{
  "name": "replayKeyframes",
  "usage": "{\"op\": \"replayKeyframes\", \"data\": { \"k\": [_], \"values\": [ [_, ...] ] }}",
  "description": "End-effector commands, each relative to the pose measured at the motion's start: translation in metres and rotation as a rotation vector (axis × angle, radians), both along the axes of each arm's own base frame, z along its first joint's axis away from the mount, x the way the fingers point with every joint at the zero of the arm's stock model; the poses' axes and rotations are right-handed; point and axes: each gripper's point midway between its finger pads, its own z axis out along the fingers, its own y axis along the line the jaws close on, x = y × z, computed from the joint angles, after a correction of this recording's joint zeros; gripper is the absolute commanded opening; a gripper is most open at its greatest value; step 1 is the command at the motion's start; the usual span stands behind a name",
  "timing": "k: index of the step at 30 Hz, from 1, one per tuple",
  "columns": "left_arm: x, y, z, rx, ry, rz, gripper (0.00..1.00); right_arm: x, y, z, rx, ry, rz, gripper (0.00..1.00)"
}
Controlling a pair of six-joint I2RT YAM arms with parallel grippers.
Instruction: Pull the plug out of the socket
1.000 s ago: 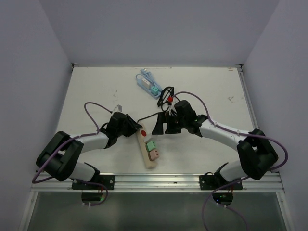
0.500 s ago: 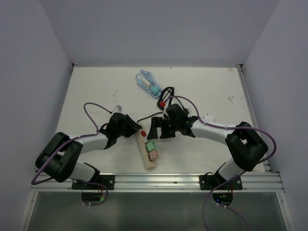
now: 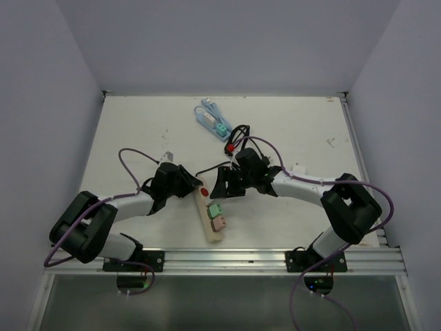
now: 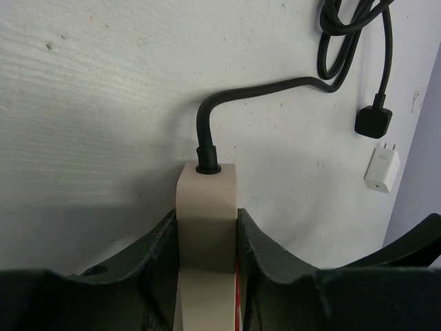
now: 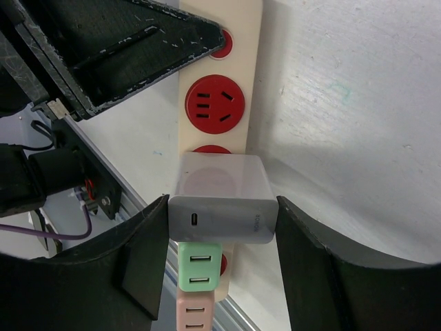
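Note:
A cream power strip (image 3: 211, 226) with red sockets (image 5: 214, 99) lies near the table's front. My left gripper (image 4: 205, 219) is shut on the strip's cord end (image 4: 205, 200), where the black cord (image 4: 207, 117) comes out. A white plug (image 5: 222, 207), a boxy charger, sits in the socket on the strip. My right gripper (image 5: 222, 201) is shut on it, one finger against each side. Below it a green plug (image 5: 200, 269) and a pink plug (image 5: 195, 314) sit in the strip. In the top view the right gripper (image 3: 219, 189) hides part of the white plug.
A blue cable bundle with a teal charger (image 3: 212, 118) lies at the back. A coiled black cable (image 3: 238, 135) lies behind the right arm, with a small white charger (image 4: 382, 169) and a black plug head (image 4: 374, 122) nearby. An aluminium rail (image 3: 220, 258) runs along the near edge.
My right arm has moved left to the strip and its fingers have closed from wide open onto the white plug. The left gripper has kept its hold on the strip.

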Motion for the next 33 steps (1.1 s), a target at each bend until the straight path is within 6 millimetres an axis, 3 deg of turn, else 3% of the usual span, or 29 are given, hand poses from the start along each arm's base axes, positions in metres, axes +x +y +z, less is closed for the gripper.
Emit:
{"op": "replayKeyframes", "data": {
  "k": [1, 2, 5, 6, 9, 12, 21, 28, 33],
  "values": [
    [-0.015, 0.011, -0.016, 0.041, 0.055, -0.001, 0.09, 0.009, 0.014, 0.015, 0.05, -0.038, 0.011, 0.29],
    [-0.016, 0.011, -0.016, 0.038, 0.055, 0.0, 0.13, 0.01, 0.013, 0.015, 0.046, -0.042, 0.008, 0.21],
    [-0.017, 0.012, -0.013, 0.029, 0.05, 0.006, 0.38, 0.011, 0.011, 0.014, 0.036, -0.057, 0.006, 0.05],
    [-0.017, 0.012, -0.009, 0.024, 0.04, 0.008, 0.54, 0.011, 0.011, 0.014, 0.033, -0.063, 0.009, 0.03],
    [-0.017, 0.012, -0.002, 0.013, 0.029, 0.01, 0.78, 0.012, 0.01, 0.014, 0.027, -0.068, 0.012, 0.0],
    [-0.021, 0.01, 0.001, 0.0, 0.036, 0.0, 0.85, 0.011, 0.01, 0.014, 0.026, -0.072, 0.02, 0.0],
    [-0.055, 0.006, -0.016, -0.038, 0.112, -0.037, 0.8, 0.011, 0.01, 0.013, 0.014, -0.087, 0.05, 0.0],
    [-0.054, -0.004, -0.016, -0.049, 0.109, -0.05, 0.73, 0.01, 0.012, 0.012, 0.025, -0.083, 0.067, 0.0],
    [-0.053, -0.009, -0.022, -0.039, 0.124, -0.05, 0.61, 0.008, 0.013, 0.011, 0.029, -0.079, 0.072, 0.0]
  ]
}}
